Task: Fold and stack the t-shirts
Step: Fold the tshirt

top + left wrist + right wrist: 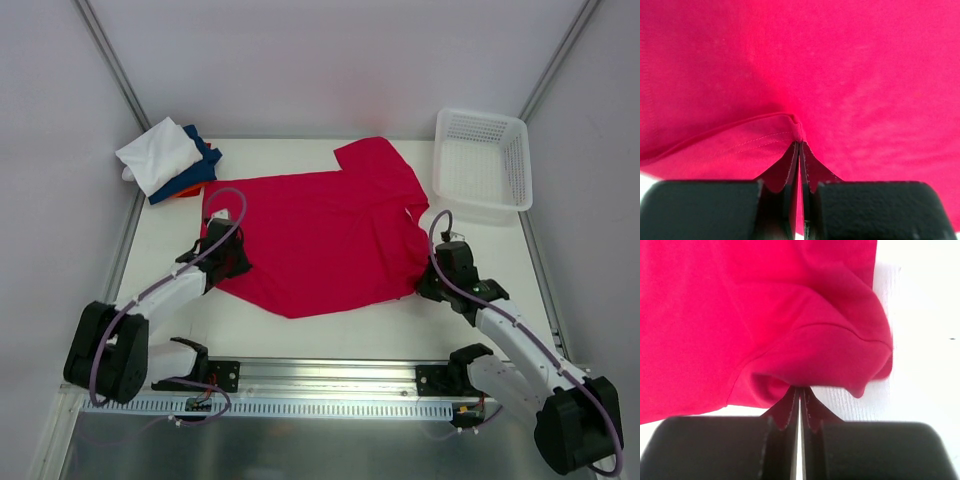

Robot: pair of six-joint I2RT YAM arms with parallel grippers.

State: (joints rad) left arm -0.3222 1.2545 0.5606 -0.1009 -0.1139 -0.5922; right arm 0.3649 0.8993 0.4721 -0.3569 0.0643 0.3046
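The crimson-red t-shirt (pixel 330 230) lies spread over the middle of the table, one sleeve pointing to the back. My left gripper (pixel 236 262) is shut on its left hem; in the left wrist view the gripper (pixel 798 143) pinches the hemmed edge of the red t-shirt (pixel 840 75). My right gripper (pixel 430 283) is shut on the shirt's right edge; in the right wrist view the gripper (pixel 800 388) grips a bunched fold of the red t-shirt (pixel 765 315). Folded white (pixel 160 152), dark blue (pixel 203 166) and orange (pixel 183 190) t-shirts are stacked at the back left.
A white lattice basket (pixel 484 163) stands at the back right. Metal frame posts and pale walls bound the table on both sides. A rail runs along the near edge between the arm bases.
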